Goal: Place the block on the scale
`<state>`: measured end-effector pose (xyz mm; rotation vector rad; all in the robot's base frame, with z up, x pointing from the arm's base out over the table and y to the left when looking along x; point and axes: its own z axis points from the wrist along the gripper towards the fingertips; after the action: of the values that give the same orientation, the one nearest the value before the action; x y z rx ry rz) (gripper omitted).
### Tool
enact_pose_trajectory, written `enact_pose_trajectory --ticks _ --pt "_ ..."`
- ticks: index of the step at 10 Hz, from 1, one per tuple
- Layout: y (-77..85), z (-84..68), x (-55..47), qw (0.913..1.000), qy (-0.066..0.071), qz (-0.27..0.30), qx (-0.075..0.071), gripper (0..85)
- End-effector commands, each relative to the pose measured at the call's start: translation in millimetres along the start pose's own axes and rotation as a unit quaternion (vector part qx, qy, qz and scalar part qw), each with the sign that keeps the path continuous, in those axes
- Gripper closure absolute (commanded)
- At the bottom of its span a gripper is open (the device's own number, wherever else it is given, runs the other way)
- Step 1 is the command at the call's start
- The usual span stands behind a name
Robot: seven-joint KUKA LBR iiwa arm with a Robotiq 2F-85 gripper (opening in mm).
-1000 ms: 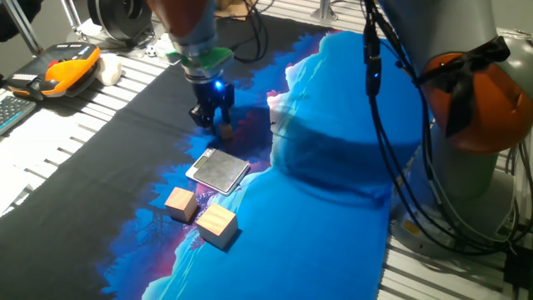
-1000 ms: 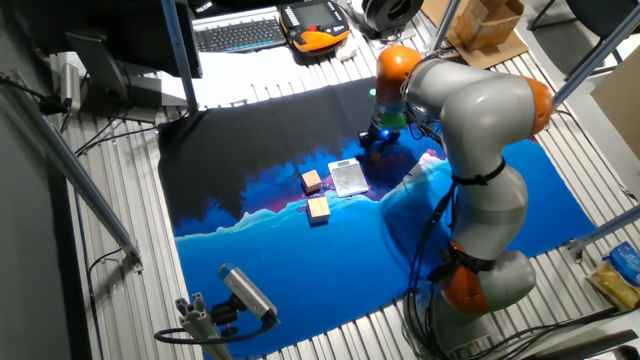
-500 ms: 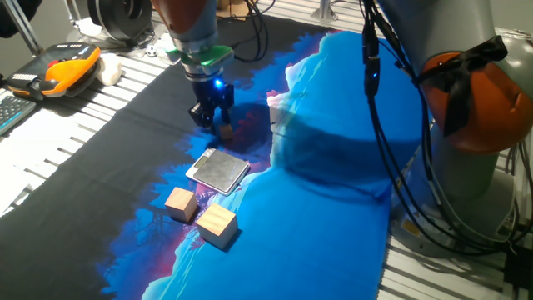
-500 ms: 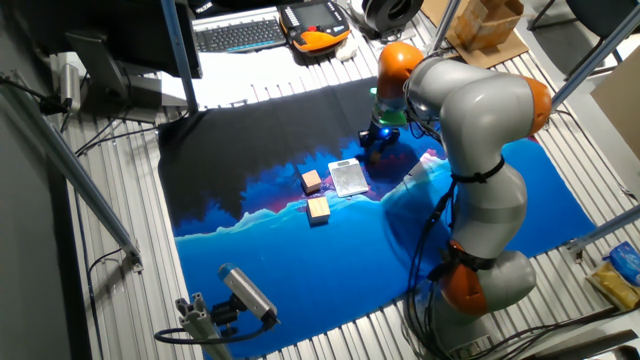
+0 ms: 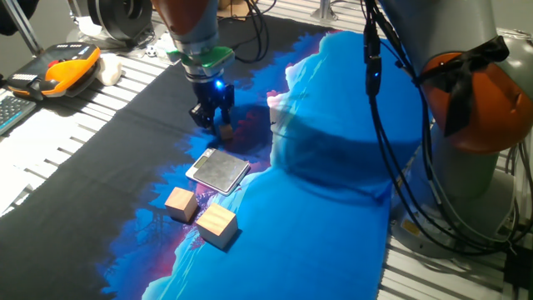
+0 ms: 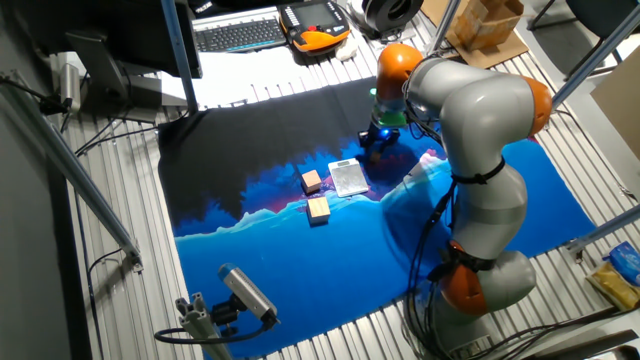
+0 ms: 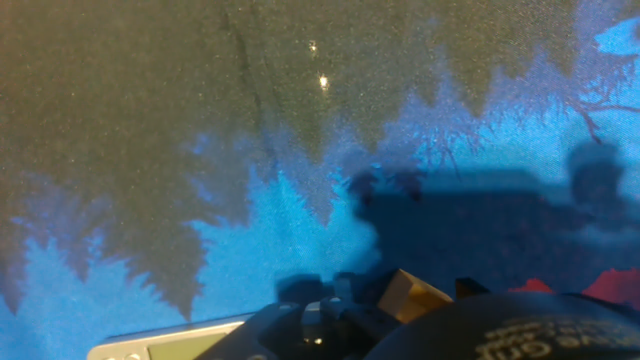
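The block [image 5: 225, 129] is a small light-brown wooden cube on the dark cloth, just behind the scale [image 5: 218, 170], a thin flat square plate with a dark grey top and a white rim. My gripper [image 5: 213, 122] is down at the cloth, its fingers open around the block. In the hand view the block [image 7: 410, 297] shows at the bottom edge between the dark finger parts, and the white rim of the scale [image 7: 170, 342] shows at the bottom left. In the other fixed view the gripper [image 6: 378, 138] stands just behind the scale [image 6: 349, 177].
Two larger wooden cubes [image 5: 181, 203] [image 5: 217, 225] lie in front of the scale on the blue and black cloth. A teach pendant [image 5: 62, 67] and a keyboard lie at the far left. The arm's base and cables [image 5: 466, 125] stand on the right.
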<state>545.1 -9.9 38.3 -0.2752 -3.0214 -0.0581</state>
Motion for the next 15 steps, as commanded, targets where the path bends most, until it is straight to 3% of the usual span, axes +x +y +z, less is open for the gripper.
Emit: enact_pose_trajectory --ticks 1,13,15 --pt "0.2 0.7 0.5 1.0 0.002 -0.002 -0.001 85.0" --pt "1.2 1.3 -0.4 1.0 0.002 -0.004 -0.001 85.0" --pt "1.2 1.3 -0.4 0.9999 0.004 -0.013 0.006 85.0"
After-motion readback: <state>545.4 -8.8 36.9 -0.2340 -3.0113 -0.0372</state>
